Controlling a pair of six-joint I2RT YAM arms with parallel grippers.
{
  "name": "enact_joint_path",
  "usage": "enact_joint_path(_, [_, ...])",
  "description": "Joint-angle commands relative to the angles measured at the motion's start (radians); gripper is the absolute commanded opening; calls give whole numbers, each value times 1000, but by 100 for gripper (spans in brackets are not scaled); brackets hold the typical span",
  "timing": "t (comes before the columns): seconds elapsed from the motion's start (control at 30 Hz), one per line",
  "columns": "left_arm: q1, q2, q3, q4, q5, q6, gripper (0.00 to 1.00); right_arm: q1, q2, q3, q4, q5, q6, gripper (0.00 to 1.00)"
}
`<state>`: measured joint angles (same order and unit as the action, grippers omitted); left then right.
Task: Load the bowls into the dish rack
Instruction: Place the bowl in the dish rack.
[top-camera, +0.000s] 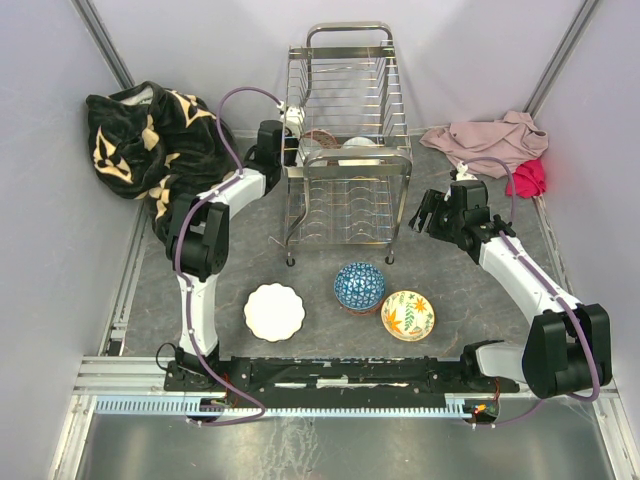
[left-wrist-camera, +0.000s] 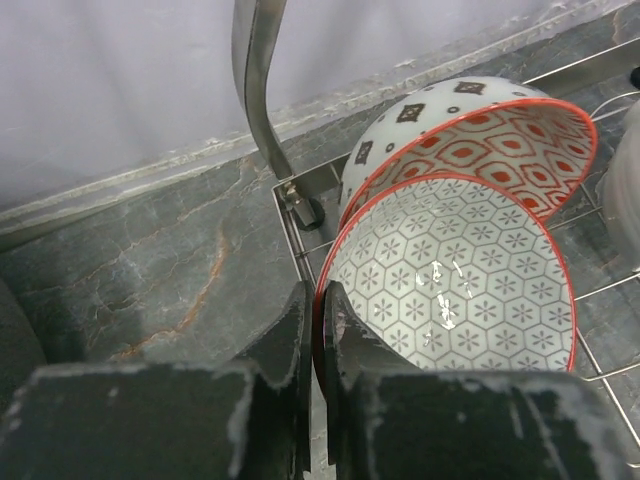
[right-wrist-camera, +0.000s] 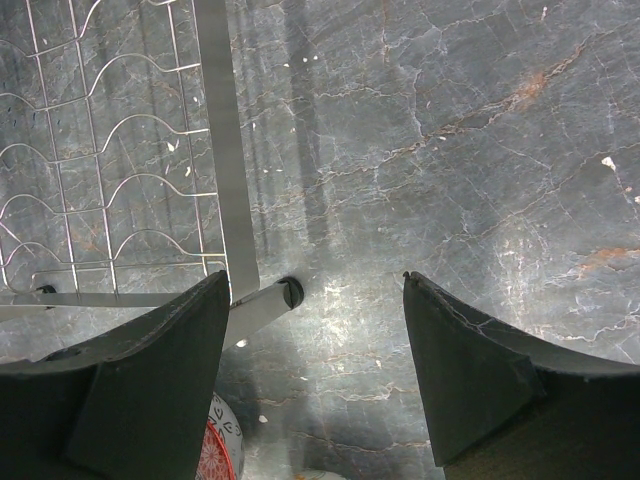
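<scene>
Dish rack (top-camera: 345, 150) was noted standing toward the far edge of the surface (top-camera: 470, 290), about midway between the left and right edges.

Left tool (left-wrist-camera: 318, 300) was seen at the rack's left side. It was closed narrow, with the rim of a hexagon-patterned bowl (left-wrist-camera: 450, 280) pinched between its fingers (left-wrist-camera: 290, 330). That bowl, red at the rim, was tilted on edge on the rack wires. A red-patterned bowl (left-wrist-camera: 480, 130) was leaned close behind it. The tier could not be told from the wrist view.

Right tool (right-wrist-camera: 312, 285) was held wide apart with nothing between the fingers. It was placed above bare surface just right of the rack, near the rack's foot (right-wrist-camera: 290, 292).

Three pieces were recorded on the surface between the rack and the near edge:
- a white scalloped dish (top-camera: 274, 311), leftmost
- a blue bowl (top-camera: 359, 286), in the middle
- a flowered bowl (top-camera: 408, 315), just beside the blue one on its right

A black patterned blanket (top-camera: 140, 135) was heaped at the far left corner. A pink cloth (top-camera: 490, 140) was bunched at the far right corner, with a red item (top-camera: 527, 178) beside it.
</scene>
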<state>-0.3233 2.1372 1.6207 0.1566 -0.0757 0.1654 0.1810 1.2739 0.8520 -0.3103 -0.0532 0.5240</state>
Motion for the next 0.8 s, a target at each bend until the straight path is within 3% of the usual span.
enact_joint_path(0.0, [1, -13, 39, -1, -19, 68, 3, 0, -14, 1, 24, -12, 6, 78])
enact_joint_path(0.23, [-3, -55, -27, 60, 15, 108, 3, 0, -15, 0, 25, -13, 3, 78])
enact_joint_path(0.53, [-16, -161, -239, 300, 65, 215, 3, 0, -11, 1, 26, -13, 2, 78])
enact_joint_path(0.77, [-40, -170, -297, 406, 96, 313, 3, 0, -3, 0, 30, -13, 2, 78])
